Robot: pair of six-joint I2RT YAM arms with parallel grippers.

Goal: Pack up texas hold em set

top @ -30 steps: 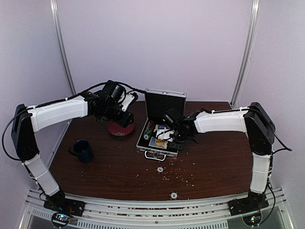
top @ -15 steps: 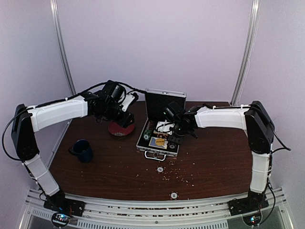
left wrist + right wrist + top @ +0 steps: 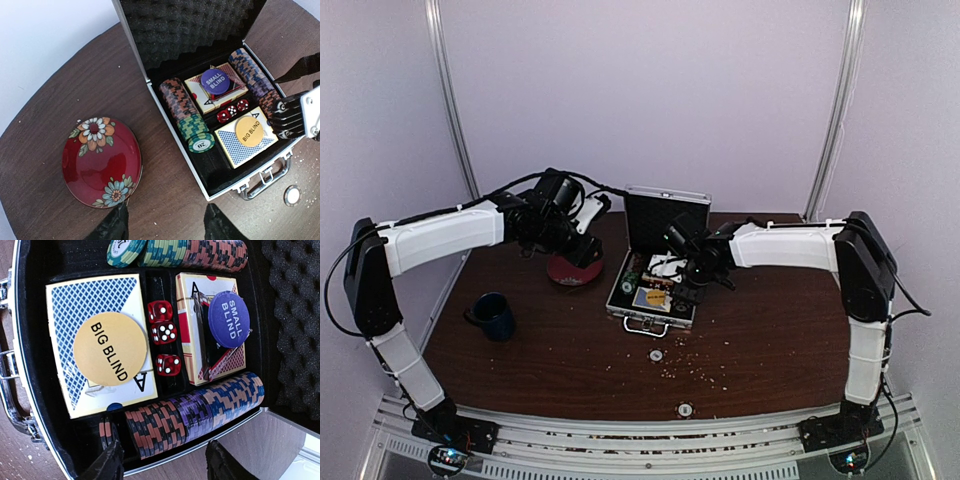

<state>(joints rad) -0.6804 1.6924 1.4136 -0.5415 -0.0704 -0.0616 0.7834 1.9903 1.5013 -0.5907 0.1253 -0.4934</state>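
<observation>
Case: the silver case (image 3: 190, 30) is set open in the far middle of the table (image 3: 570, 370). Its lid is raised at the far side and its handle (image 3: 265, 177) is turned to the near side.
Chip rows: one row of chips (image 3: 185, 112) is laid along the left wall of the case, and a second row (image 3: 255, 75) along the right wall.
Card boxes: a blue card box (image 3: 65, 305) is laid in the near half under a yellow disc (image 3: 110, 347). A pink card box (image 3: 187, 335) is laid in the far half under a purple disc (image 3: 228, 322).
Dice: three red dice (image 3: 162, 332) are lined up between the two boxes.
Loose chip: one chip (image 3: 656, 355) is left on the table, near the handle.
Left claw: the left gripper (image 3: 167, 227) is held open above the table between the red plate (image 3: 100, 167) and the case. Nothing is gripped.
Right claw: the right gripper (image 3: 162, 465) is held over the right wall of the case, beside the right chip row. Its fingers are spread and nothing is clamped between them.
Mug: a dark blue mug (image 3: 496, 316) is placed at the near left, well apart from the case.
</observation>
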